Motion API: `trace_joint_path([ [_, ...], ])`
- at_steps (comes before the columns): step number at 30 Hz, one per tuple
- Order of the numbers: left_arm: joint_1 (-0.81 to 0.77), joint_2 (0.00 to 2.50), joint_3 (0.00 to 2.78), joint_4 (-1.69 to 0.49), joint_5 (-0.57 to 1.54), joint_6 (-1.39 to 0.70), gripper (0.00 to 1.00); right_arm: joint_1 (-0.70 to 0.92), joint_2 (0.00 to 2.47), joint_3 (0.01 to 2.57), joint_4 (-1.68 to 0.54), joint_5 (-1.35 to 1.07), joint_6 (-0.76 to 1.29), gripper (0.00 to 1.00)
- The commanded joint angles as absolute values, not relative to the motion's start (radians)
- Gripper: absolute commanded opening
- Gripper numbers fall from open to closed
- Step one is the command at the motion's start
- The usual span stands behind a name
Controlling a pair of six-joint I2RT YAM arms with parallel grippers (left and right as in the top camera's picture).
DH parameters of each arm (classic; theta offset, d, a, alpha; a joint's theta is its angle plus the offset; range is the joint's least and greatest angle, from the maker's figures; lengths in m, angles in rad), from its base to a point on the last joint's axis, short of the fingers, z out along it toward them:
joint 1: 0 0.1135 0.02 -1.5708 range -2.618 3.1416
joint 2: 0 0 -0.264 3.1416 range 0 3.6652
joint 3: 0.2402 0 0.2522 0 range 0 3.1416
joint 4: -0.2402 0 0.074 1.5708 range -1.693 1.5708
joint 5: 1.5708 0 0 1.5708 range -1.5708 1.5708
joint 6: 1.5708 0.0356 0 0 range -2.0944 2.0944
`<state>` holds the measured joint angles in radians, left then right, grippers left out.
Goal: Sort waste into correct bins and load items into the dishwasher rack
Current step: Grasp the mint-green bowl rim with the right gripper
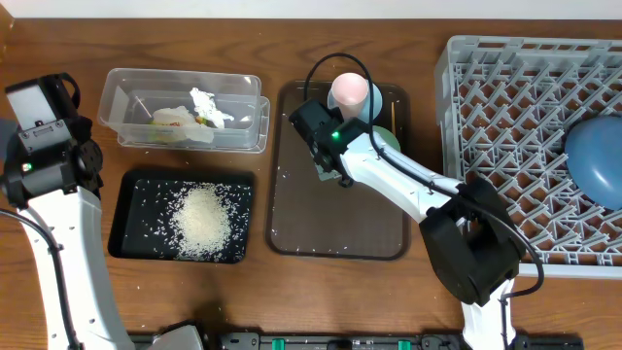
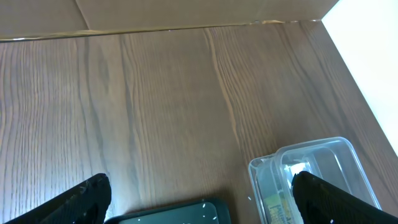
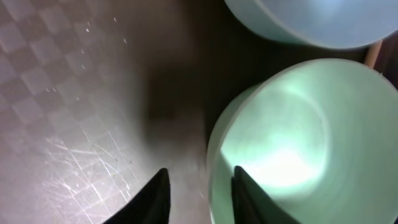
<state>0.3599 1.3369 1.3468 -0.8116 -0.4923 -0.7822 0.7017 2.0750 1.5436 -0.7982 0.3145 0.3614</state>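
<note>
My right gripper [image 3: 198,186] is over the brown serving tray [image 1: 321,214], its narrowed jaws astride the rim of the mint-green bowl [image 3: 280,149]. One finger is inside the bowl and the other outside, with a gap still showing at the rim. A pale-blue small bowl [image 3: 311,22], a pink cup [image 1: 348,92] and a wooden chopstick [image 3: 372,55] lie just beyond. The blue plate-bowl [image 1: 595,160] sits in the grey dishwasher rack [image 1: 505,117]. Rice [image 1: 202,222] lies in the black tray [image 1: 131,194]. Tissue [image 1: 209,105] and a wrapper [image 1: 175,119] are in the clear tub [image 1: 117,87]. My left gripper [image 2: 202,199] hangs open at the far left.
The left arm stands at the table's left edge beside the black tray and the tub. The right arm reaches across the serving tray from its base near the rack's front left corner. Stray rice grains dot the serving tray.
</note>
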Motion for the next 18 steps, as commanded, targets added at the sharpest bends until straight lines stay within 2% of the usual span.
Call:
trace_joint_path([
  [1, 0.364, 1.339, 1.350, -0.815, -0.494, -0.787, 0.95, 0.718, 2.081, 1.546, -0.801, 0.333, 0.390, 0.33],
  [3, 0.364, 1.339, 1.350, -0.815, -0.494, -0.787, 0.95, 0.718, 2.081, 1.542, -0.802, 0.332, 0.399, 0.31],
  [8, 0.364, 1.339, 1.350, -0.815, -0.494, -0.787, 0.95, 0.718, 2.081, 1.541, -0.815, 0.311, 0.422, 0.21],
  [18, 0.364, 1.339, 1.350, -0.815, -0.494, -0.787, 0.95, 0.713, 2.081, 1.539, -0.847, 0.299, 0.422, 0.22],
])
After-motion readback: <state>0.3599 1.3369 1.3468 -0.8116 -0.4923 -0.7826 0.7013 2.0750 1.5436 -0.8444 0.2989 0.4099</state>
